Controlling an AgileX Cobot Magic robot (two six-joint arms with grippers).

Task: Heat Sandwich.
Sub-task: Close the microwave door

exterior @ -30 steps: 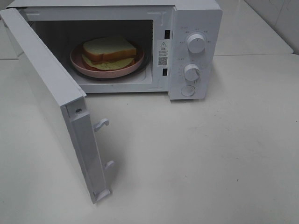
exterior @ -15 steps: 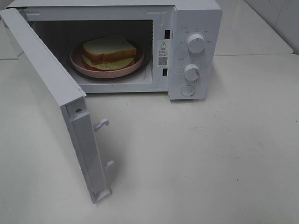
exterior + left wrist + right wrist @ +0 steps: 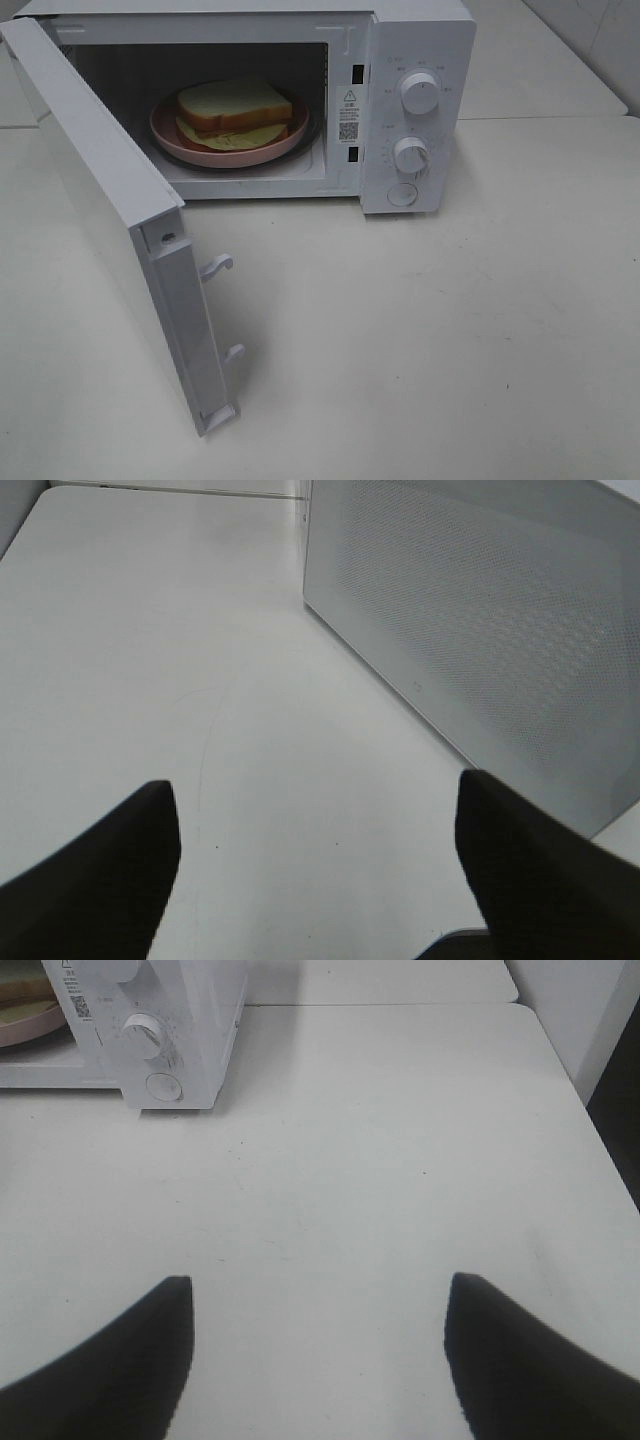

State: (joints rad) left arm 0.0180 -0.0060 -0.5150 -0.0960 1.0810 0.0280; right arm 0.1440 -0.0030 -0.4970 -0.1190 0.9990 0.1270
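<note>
The sandwich (image 3: 233,106), white bread with brown crusts and pale green filling, lies on a round pink plate (image 3: 170,135) inside the white microwave (image 3: 420,40). The microwave's door (image 3: 110,210) stands wide open, swung out to the left. Neither arm shows in the high view. My left gripper (image 3: 318,865) is open over bare table, facing the outer perforated face of the door (image 3: 480,620). My right gripper (image 3: 318,1345) is open above the table, well in front of the microwave's control panel (image 3: 165,1030). Nothing sits between either pair of fingers.
Two knobs (image 3: 420,92) and a round button (image 3: 402,195) sit on the panel at the microwave's right. Door latches (image 3: 217,266) stick out of the door's edge. The table's right edge (image 3: 590,1120) drops off into a dark gap.
</note>
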